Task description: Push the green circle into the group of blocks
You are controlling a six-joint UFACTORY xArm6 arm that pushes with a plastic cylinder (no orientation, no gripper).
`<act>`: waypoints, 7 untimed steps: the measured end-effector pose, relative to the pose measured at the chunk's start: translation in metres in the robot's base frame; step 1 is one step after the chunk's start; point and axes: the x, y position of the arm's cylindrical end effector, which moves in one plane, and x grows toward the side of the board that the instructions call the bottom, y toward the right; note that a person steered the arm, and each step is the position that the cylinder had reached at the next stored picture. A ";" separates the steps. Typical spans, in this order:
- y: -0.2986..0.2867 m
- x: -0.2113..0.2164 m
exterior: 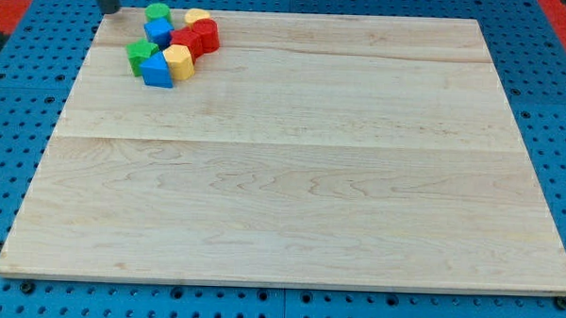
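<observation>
Green circle (157, 12) touching the block cluster near the tabletop's (301, 169) top-left corner, my tip (106, 9) just left; a jawless end effector.

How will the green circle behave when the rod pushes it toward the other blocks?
The green circle sits low and flat, so it should slide, not tip. It seems to touch the blue block already, so it may nudge that. My tip is to its left.

1. Only the lower stretch of the dark rod shows, entering at the view's top left corner; the arm above it is cut off by the frame.
2. The rod stands roughly upright.
3. My tip (107, 10) sits at the worktop's (292, 178) far left corner edge.
</observation>
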 end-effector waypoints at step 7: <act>0.093 0.000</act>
